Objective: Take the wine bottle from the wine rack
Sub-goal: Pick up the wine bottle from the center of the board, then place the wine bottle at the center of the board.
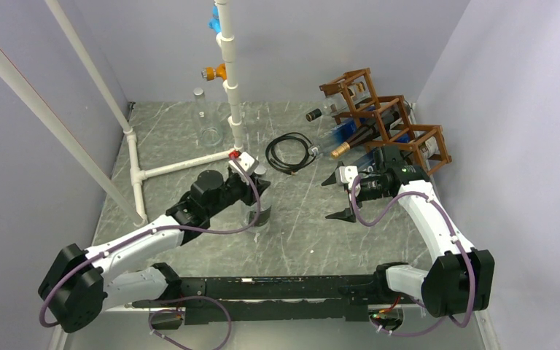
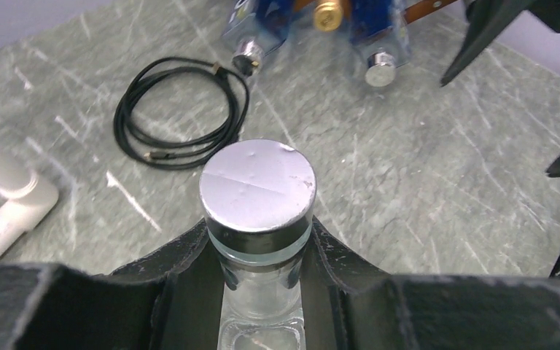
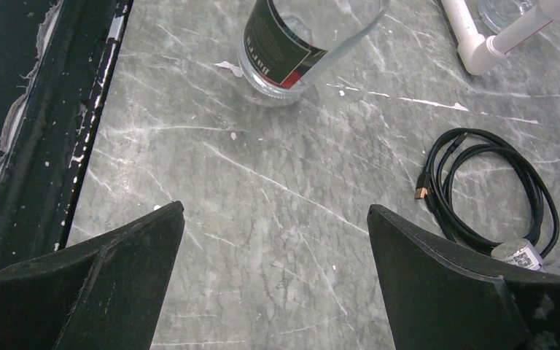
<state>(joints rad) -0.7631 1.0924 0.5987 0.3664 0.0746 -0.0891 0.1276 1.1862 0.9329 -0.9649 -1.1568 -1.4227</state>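
Note:
A clear glass wine bottle (image 2: 257, 184) with a flat silver cap stands upright, its base (image 3: 292, 51) with a dark label down on the grey table. My left gripper (image 2: 259, 240) is shut on its neck just below the cap, also seen from above (image 1: 255, 191). The reddish-brown wine rack (image 1: 383, 120) stands at the back right, holding several lying bottles (image 1: 339, 142), their caps facing the table's middle (image 2: 321, 14). My right gripper (image 1: 332, 199) hovers open in front of the rack, with only bare table between its fingers (image 3: 273, 219).
A coiled black cable (image 1: 289, 152) lies between the held bottle and the rack. A white pipe frame (image 1: 233, 73) rises at the back centre and left. Another clear bottle (image 1: 208, 124) stands beside it. Grey walls close in both sides.

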